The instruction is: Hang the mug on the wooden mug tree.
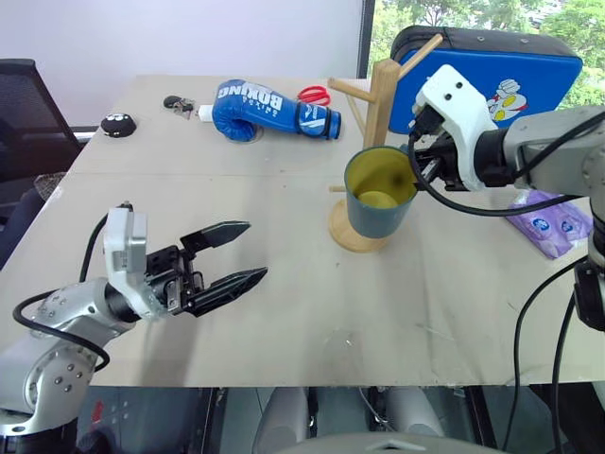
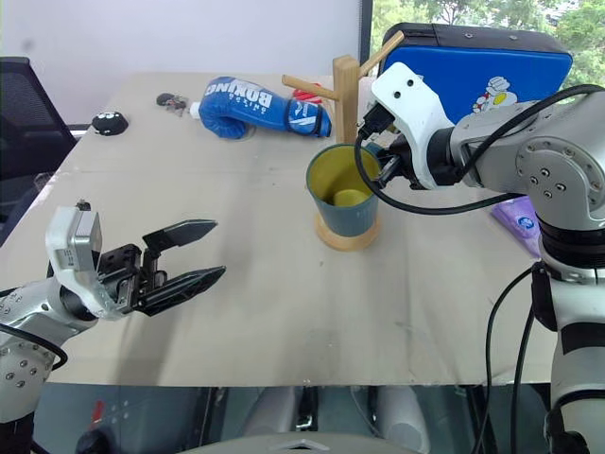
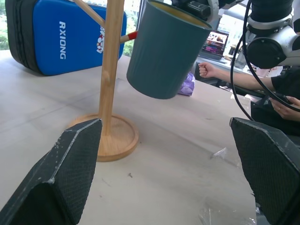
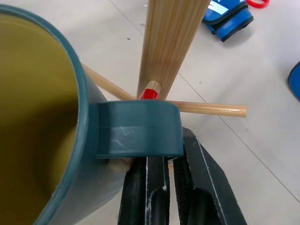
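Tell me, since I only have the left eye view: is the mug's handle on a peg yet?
Observer: Yes. In the right wrist view the handle of the mug has the red-marked peg through it.
Operator: What grips the mug?
Observer: The right hand is shut on the handle, fingers beneath it.
Operator: Is the mug resting on the base?
Observer: No. The left wrist view shows it tilted, in the air beside the post of the wooden mug tree, above its round base.

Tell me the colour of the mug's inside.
Yellow inside the mug; the left eye view shows it best.
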Tool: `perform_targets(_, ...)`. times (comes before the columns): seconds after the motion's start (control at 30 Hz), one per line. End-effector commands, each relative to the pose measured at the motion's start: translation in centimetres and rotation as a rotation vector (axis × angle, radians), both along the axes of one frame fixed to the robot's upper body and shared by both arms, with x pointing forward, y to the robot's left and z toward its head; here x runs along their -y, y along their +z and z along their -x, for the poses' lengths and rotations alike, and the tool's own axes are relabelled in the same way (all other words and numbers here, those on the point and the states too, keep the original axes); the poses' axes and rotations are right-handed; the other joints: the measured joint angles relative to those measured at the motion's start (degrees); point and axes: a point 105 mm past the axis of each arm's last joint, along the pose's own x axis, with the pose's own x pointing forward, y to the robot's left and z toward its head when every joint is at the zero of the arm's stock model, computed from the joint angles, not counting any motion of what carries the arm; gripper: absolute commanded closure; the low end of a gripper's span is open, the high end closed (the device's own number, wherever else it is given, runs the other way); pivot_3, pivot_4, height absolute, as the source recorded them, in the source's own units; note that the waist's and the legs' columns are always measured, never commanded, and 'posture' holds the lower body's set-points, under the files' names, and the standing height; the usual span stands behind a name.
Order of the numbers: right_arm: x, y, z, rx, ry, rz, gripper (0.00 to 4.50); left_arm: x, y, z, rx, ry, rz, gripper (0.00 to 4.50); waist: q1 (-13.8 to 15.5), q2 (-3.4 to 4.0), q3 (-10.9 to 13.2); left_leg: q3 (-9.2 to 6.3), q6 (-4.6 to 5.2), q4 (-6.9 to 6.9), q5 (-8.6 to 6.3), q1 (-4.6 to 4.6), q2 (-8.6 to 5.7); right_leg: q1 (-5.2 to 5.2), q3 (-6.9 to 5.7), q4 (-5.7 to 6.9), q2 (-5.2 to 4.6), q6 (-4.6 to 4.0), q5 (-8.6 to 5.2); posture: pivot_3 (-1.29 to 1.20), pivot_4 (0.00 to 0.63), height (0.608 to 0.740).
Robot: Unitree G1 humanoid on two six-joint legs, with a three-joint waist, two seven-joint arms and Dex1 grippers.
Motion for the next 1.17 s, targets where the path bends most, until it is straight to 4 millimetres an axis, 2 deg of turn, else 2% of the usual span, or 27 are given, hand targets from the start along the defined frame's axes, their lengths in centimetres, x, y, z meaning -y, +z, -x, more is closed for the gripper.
perform_targets(0.03,-0.2,1.2,-0.1,0.045,-0.012,-0.016,3.85,0.1,1.2,0.4,0.068,0.005,-0.004,0.0,0.0,0.0,0.0,0.0,0.0,0.0,0.0,-0.02,0.0,-0.02,0.0,0.0,0.0,0.0,0.0,0.0,0.15,0.74)
perform_targets(0.07,-0.3,1.1,-0.2,0.043,-0.018,-0.022,3.62,0.1,1.2,0.4,0.069,0.007,0.003,0.0,0.0,0.0,0.0,0.0,0.0,0.0,0.0,-0.02,0.0,-0.03,0.0,0.01,0.0,0.0,0.0,0.0,0.15,0.74)
perform_targets(0.13,-0.2,1.0,-0.4,0.05,-0.034,-0.017,2.76,0.2,1.3,0.4,0.071,0.008,0.016,0.0,0.0,0.0,0.0,-0.01,0.0,0.0,0.0,-0.01,0.0,-0.03,0.0,0.02,0.01,0.0,0.0,0.0,0.15,0.74)
perform_targets(0.17,0.2,0.9,-0.3,0.053,-0.038,-0.008,2.16,0.2,1.4,0.4,0.072,0.006,0.022,0.0,0.0,0.0,0.0,0.0,0.0,0.0,0.0,-0.02,0.0,-0.04,0.0,0.03,0.01,0.0,0.0,0.0,0.15,0.74)
perform_targets(0.3,2.1,1.0,0.7,0.059,-0.038,-0.006,0.38,0.2,1.6,0.7,0.064,-0.009,0.026,0.0,0.3,0.0,0.0,-0.04,0.01,0.0,-0.01,-0.08,0.0,-0.04,-0.05,-0.03,-0.01,0.0,0.0,0.0,0.15,0.74)
perform_targets(0.33,2.6,1.0,1.3,0.058,-0.026,-0.019,0.1,0.2,1.6,0.7,0.062,-0.011,0.025,0.0,0.3,-0.02,0.0,-0.03,0.02,0.0,-0.01,-0.08,0.0,-0.04,-0.05,-0.04,-0.02,0.0,0.0,0.0,0.15,0.74)
perform_targets(0.47,3.7,0.9,2.8,0.102,0.034,-0.118,0.1,0.0,1.6,0.8,0.052,-0.018,0.024,0.0,0.2,-0.03,0.0,-0.03,0.05,-0.02,-0.03,-0.11,0.0,-0.03,-0.05,-0.1,-0.01,0.02,0.01,0.0,0.15,0.74)
perform_targets(0.53,4.2,1.1,3.8,0.189,0.093,-0.191,0.1,0.0,1.6,0.8,0.044,-0.026,0.024,0.0,0.1,-0.05,0.0,-0.03,0.05,-0.04,-0.03,-0.08,0.01,-0.03,-0.05,-0.09,0.01,0.02,0.01,0.0,0.15,0.74)
perform_targets(0.63,5.4,0.3,5.2,0.251,0.149,-0.23,0.1,-0.3,1.5,0.7,0.028,-0.025,0.023,0.0,0.3,-0.05,0.0,-0.05,0.06,-0.06,-0.04,-0.06,0.01,0.0,-0.07,-0.09,0.02,0.04,0.0,0.0,0.15,0.74)
perform_targets(0.73,7.4,-1.2,6.3,0.288,0.147,-0.276,0.1,-0.6,1.1,0.5,0.016,-0.006,0.01,0.0,0.4,-0.05,0.0,-0.06,0.06,-0.01,-0.04,0.03,0.01,0.13,-0.09,-0.09,0.02,0.06,-0.01,0.0,0.15,0.74)
perform_targets(0.83,10.7,-4.8,7.4,0.234,0.078,-0.305,0.1,-1.7,-0.8,0.2,-0.055,0.086,-0.024,0.0,0.7,-0.1,0.0,-0.09,0.06,0.0,-0.05,0.14,0.01,0.29,-0.12,-0.18,0.03,0.08,-0.03,0.0,0.15,0.74)
perform_targets(1.0,15.4,-10.7,10.9,0.149,-0.046,-0.242,0.1,-4.3,-3.7,0.6,-0.161,0.215,-0.108,0.0,1.1,-0.07,0.0,-0.05,0.06,-0.01,-0.04,0.18,0.01,0.28,-0.07,-0.17,0.04,0.17,-0.1,0.0,0.15,0.74)
perform_targets(1.17,17.4,-13.8,13.3,0.099,-0.091,-0.203,0.1,-5.6,-5.3,0.7,-0.209,0.27,-0.194,0.0,1.3,-0.07,0.0,-0.02,0.07,0.04,-0.04,0.32,0.06,0.3,-0.02,-0.12,0.05,0.08,-0.3,0.0,0.15,0.74)
